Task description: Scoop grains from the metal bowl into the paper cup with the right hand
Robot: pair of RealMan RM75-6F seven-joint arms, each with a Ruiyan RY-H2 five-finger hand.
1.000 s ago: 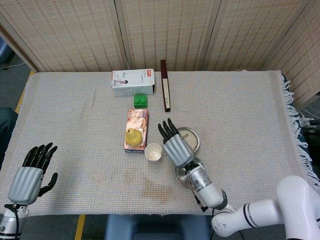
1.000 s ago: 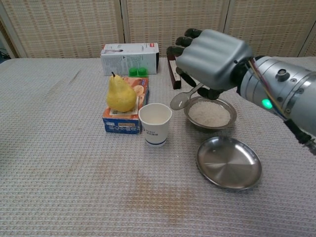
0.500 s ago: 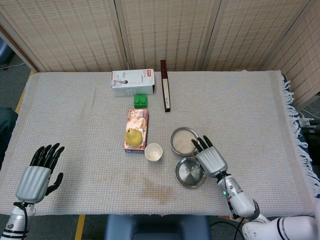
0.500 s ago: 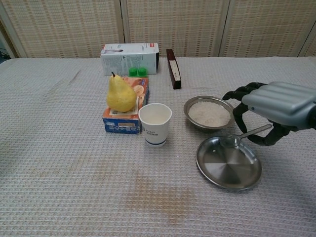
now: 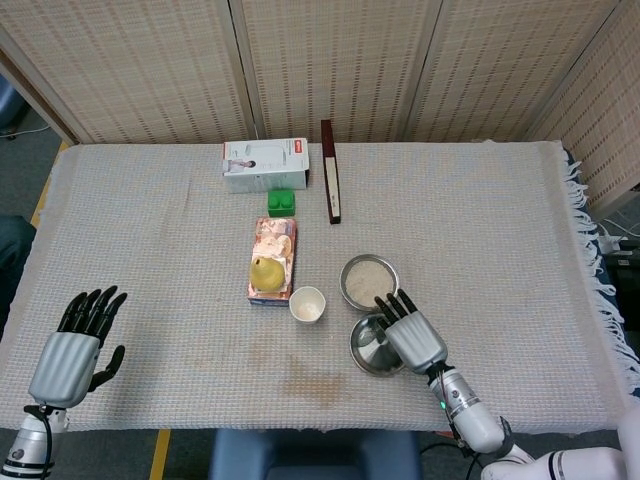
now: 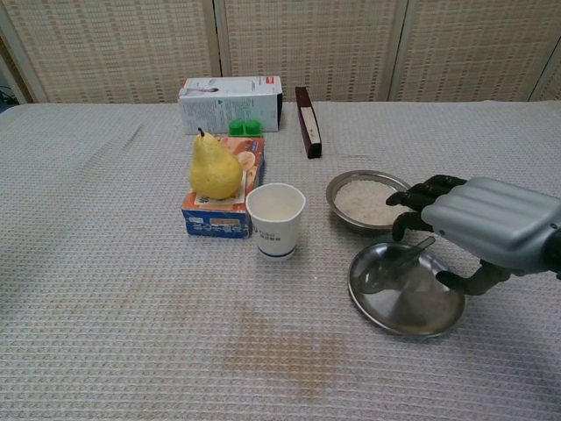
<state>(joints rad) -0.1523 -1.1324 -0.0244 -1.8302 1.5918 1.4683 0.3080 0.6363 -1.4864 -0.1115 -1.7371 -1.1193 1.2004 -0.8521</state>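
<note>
My right hand [image 6: 491, 230] has let go of a light, stiff spoon [image 6: 392, 267], the scoop resting in the empty metal plate [image 6: 405, 317] near the table's front edge. The grain-filled metal bowl [image 6: 371, 200] sits just behind it; the tippy paper cup [image 6: 276, 220] stands beside.

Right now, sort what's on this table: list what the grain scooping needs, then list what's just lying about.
Needed for the job:
metal bowl of grains
paper cup
spoon, lying in the empty metal plate

Just lying about:
pear on the snack box
white carton
green block
dark slim box
</note>
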